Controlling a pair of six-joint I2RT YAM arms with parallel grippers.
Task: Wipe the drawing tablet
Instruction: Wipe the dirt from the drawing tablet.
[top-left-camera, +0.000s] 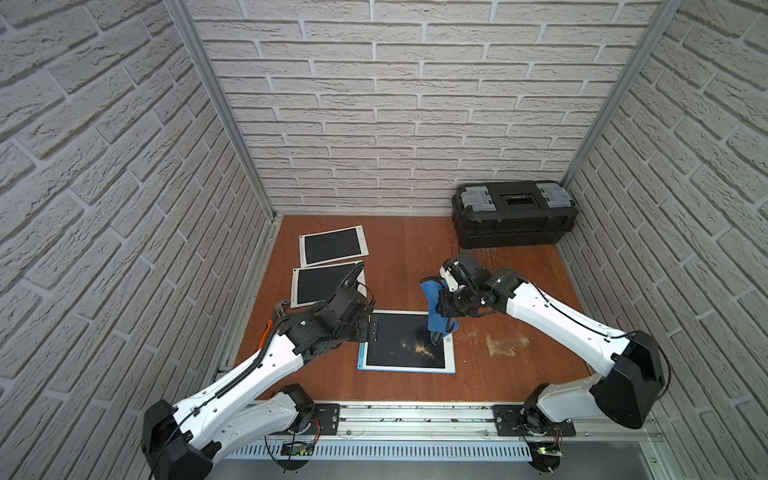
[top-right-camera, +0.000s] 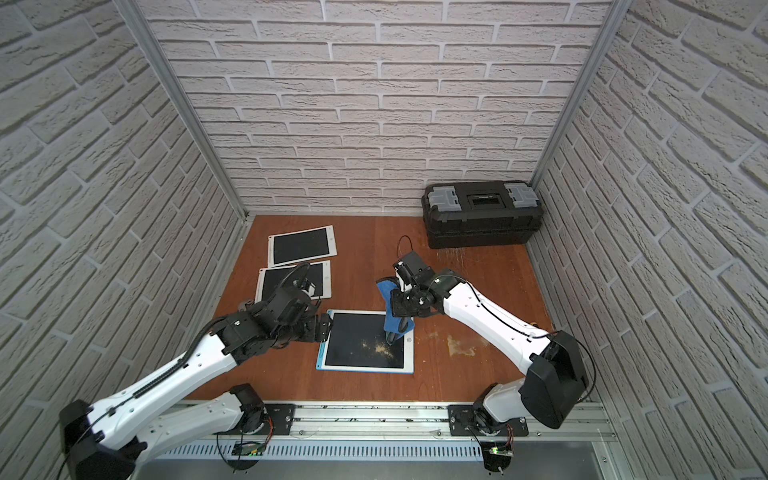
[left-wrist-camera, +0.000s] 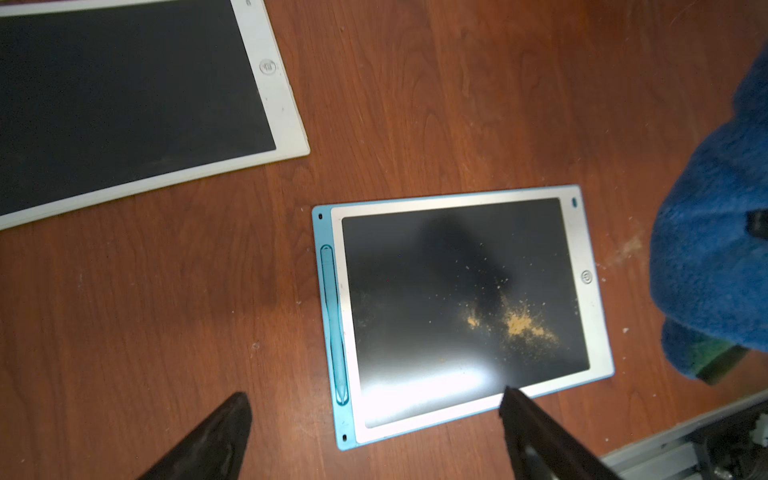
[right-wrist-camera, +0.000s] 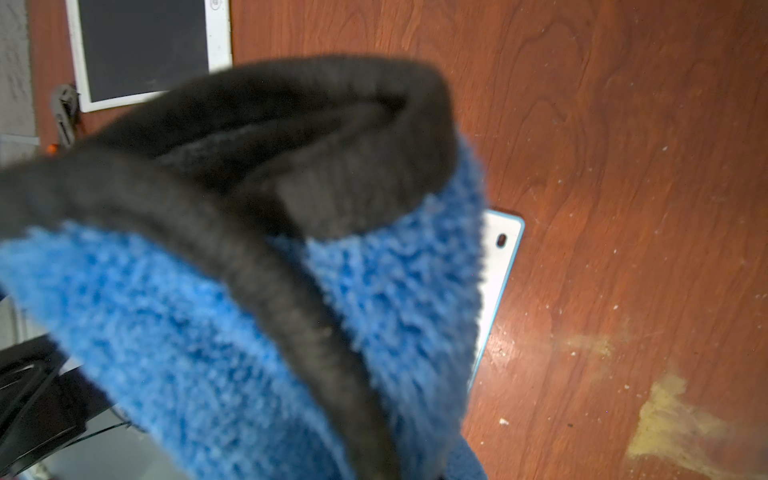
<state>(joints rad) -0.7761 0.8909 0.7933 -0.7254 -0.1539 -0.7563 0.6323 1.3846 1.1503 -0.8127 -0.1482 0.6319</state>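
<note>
The tablet (top-left-camera: 390, 345) lay flat at lower centre in a top view, with tan powder (top-left-camera: 419, 347) on its screen. The right gripper (top-left-camera: 440, 308), clenched on the blue cloth (top-left-camera: 434, 301), hung it over the tablet's right edge, probably to sweep the powder off. The left gripper (top-left-camera: 372, 328) stood at the left edge with its jaws spread wide, grasping nothing, perhaps to brace the tablet.

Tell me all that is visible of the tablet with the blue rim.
The tablet has a dark screen, a white frame and a light blue rim. A blue pen sits in a slot along one short side; a round button is on the opposite side. Yellowish powder dirties the screen. It lies flat on the wooden table. The blue cloth hangs over one corner; contact is unclear.
</note>
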